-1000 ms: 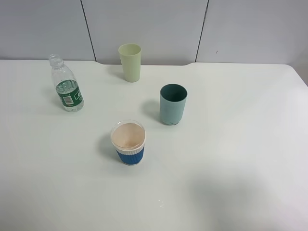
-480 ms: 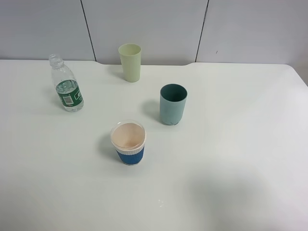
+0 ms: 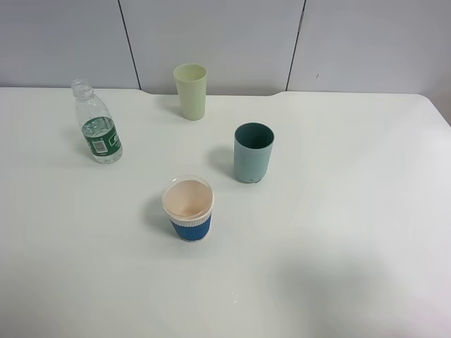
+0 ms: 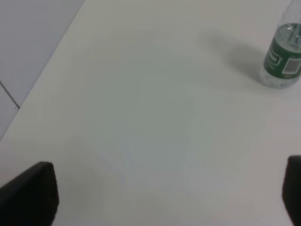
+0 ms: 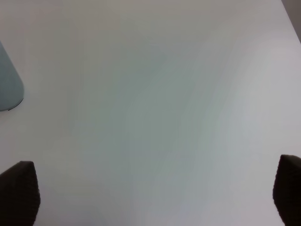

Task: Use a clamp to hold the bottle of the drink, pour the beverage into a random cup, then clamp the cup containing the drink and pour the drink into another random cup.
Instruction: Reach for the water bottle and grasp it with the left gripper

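Note:
The clear bottle [image 3: 96, 123] with a green label stands upright at the table's left; the left wrist view also catches this bottle [image 4: 284, 59] far from the fingers. A teal cup [image 3: 253, 152] stands near the middle, its base edge [image 5: 8, 87] showing in the right wrist view. In front of it sits a short cup [image 3: 188, 208] with a white rim and ribbed blue band. My left gripper [image 4: 169, 193] is open over bare table. My right gripper [image 5: 155, 195] is open too, with nothing between its fingers. Neither arm shows in the high view.
A pale yellow-green tumbler [image 3: 191, 91] stands at the back by the wall. The white table [image 3: 352, 211] ends at its right edge and at a grey panelled wall behind.

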Motion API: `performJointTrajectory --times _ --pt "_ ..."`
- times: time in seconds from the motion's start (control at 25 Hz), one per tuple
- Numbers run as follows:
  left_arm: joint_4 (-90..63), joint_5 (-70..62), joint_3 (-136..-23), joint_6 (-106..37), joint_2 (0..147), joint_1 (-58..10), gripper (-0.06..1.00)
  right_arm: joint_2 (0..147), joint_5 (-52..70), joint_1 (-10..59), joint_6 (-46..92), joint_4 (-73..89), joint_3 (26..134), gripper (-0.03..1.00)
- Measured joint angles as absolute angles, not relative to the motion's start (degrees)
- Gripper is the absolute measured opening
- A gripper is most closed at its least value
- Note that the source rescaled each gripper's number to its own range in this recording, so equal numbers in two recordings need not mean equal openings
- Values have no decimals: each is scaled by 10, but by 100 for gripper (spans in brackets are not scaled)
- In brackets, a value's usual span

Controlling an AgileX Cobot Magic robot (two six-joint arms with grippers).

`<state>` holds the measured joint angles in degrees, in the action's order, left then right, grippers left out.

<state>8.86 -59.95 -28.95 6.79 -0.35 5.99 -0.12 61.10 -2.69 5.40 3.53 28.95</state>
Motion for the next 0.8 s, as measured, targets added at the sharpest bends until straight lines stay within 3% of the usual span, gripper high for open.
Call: performJointTrajectory --times 0.8 --pt "50 -550 -306 60 -1 60 92 -1 611 -27 54 35 290 100"
